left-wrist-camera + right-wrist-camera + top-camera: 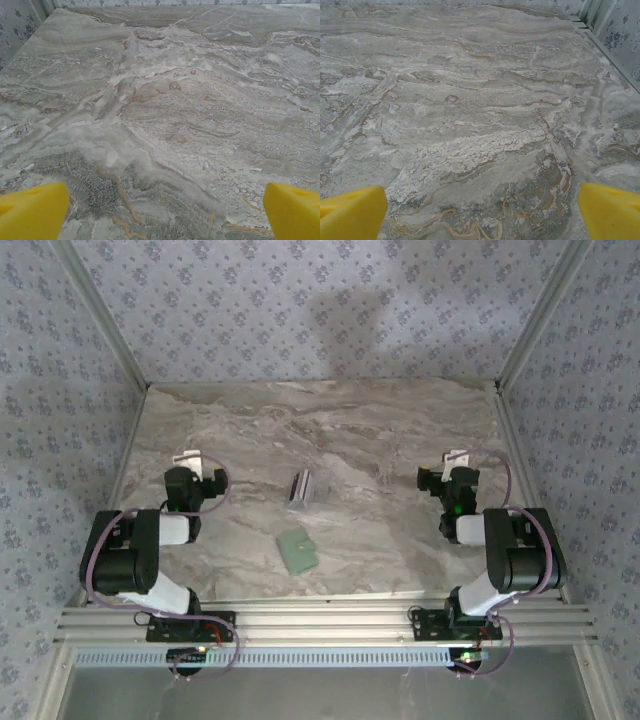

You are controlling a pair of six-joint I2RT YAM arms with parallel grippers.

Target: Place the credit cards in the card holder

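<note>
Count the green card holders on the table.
1. The card holder lies flat on the table, nearer its front edge than the credit cards; none looks hidden.

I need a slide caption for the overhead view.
Left gripper and right gripper, both open, flank cards and green card holder on marble table.

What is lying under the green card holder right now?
The card holder lies flat on the marble table, with nothing sticking out past its edges. Anything wholly beneath it would be covered. The credit cards sit apart, farther back.
</note>
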